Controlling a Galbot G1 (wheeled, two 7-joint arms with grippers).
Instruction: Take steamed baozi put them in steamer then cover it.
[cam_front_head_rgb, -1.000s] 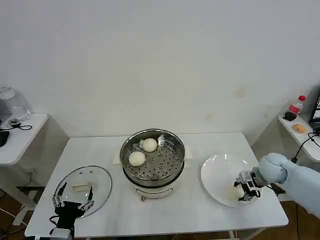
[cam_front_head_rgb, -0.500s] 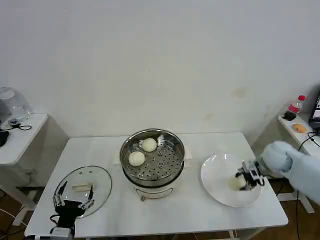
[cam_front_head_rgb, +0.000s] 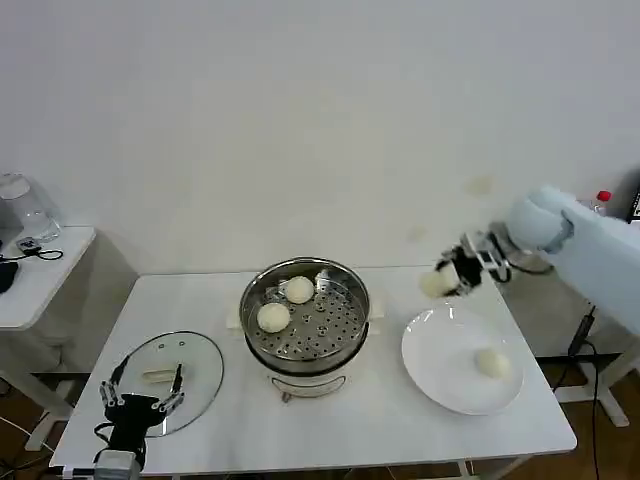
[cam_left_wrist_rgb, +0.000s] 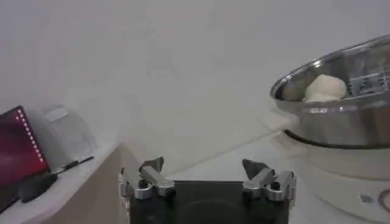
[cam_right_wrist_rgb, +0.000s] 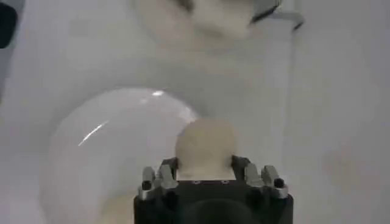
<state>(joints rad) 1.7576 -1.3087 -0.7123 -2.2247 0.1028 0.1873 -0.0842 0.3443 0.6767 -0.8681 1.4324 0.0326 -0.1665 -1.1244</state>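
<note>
Four steamed baozi are countable: two lie in the steamer (cam_front_head_rgb: 305, 312), one toward the back (cam_front_head_rgb: 299, 289) and one nearer its left wall (cam_front_head_rgb: 273, 317); one rests on the white plate (cam_front_head_rgb: 440, 360), toward its right side (cam_front_head_rgb: 491, 362); one sits clamped in the right gripper (cam_front_head_rgb: 447, 277), raised above the desk (cam_front_head_rgb: 400, 425). There is one steamer, one plate and one cover (cam_front_head_rgb: 166, 380), which lies flat on the desk. Two grippers count in all, the left gripper (cam_front_head_rgb: 140, 392) with its jaws spread over the cover.
</note>
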